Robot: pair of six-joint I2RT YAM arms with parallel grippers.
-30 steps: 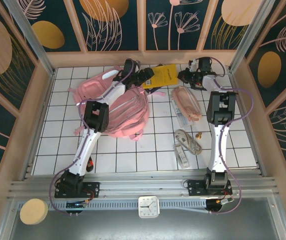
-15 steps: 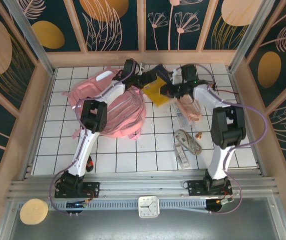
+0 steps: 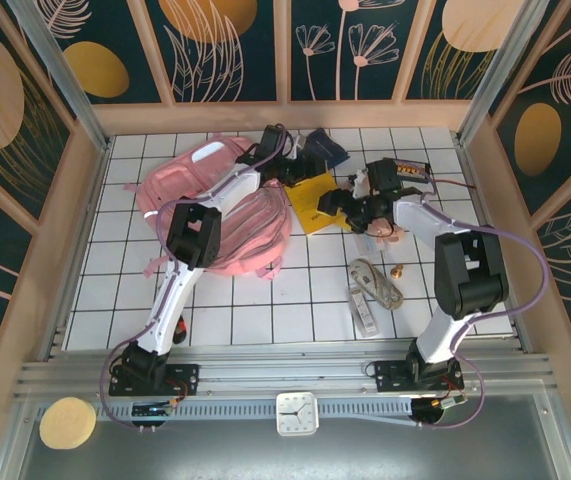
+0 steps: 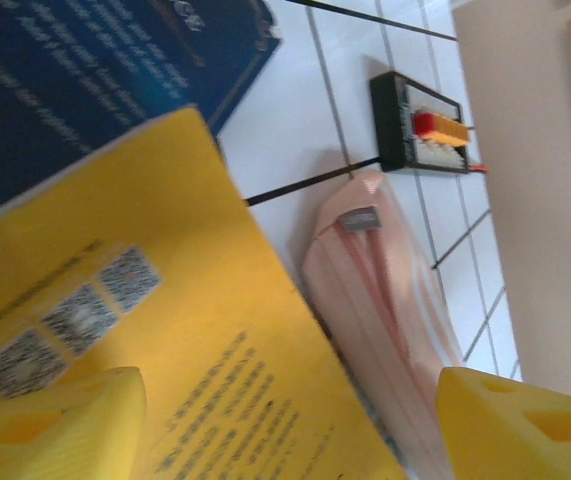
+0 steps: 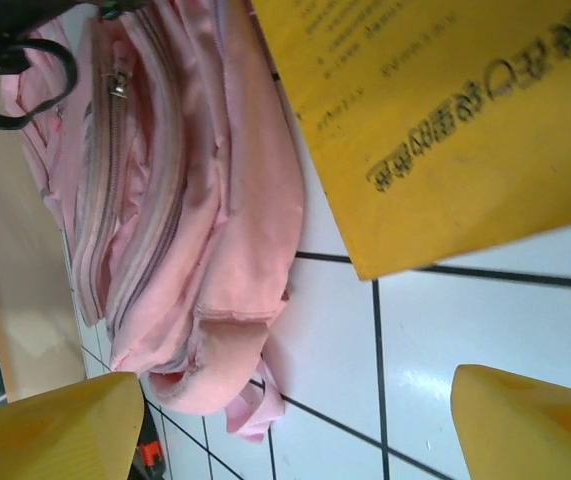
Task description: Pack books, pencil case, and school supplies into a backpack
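Observation:
The pink backpack [image 3: 220, 220] lies at left centre; its zipped side [image 5: 165, 180] is close by in the right wrist view. The yellow book [image 3: 315, 200] lies flat beside it, with the navy book [image 3: 327, 150] behind. My left gripper [image 3: 290, 172] hovers open over the yellow book [image 4: 165, 340], nothing between its fingers [image 4: 55, 420]. My right gripper [image 3: 333, 205] is open at the yellow book's [image 5: 435, 110] near corner, over bare tile. The pink pencil case [image 4: 385, 300] lies right of the books, partly under my right arm [image 3: 380, 228]. Cord bundle [image 3: 377, 280] and whitish ruler [image 3: 365, 312] lie nearer the front.
A small black box with orange marks [image 4: 420, 125] sits near the back right. The red-and-black utility knife [image 3: 180, 325] lies by the left arm's base. A small brass piece [image 3: 398, 270] rests right of the cord. Wooden walls close in the tiled table [image 3: 255, 320].
The yellow book came off the navy book at the back and now lies further forward beside the backpack. My right arm swung from the back right to the centre, and both grippers now stand open.

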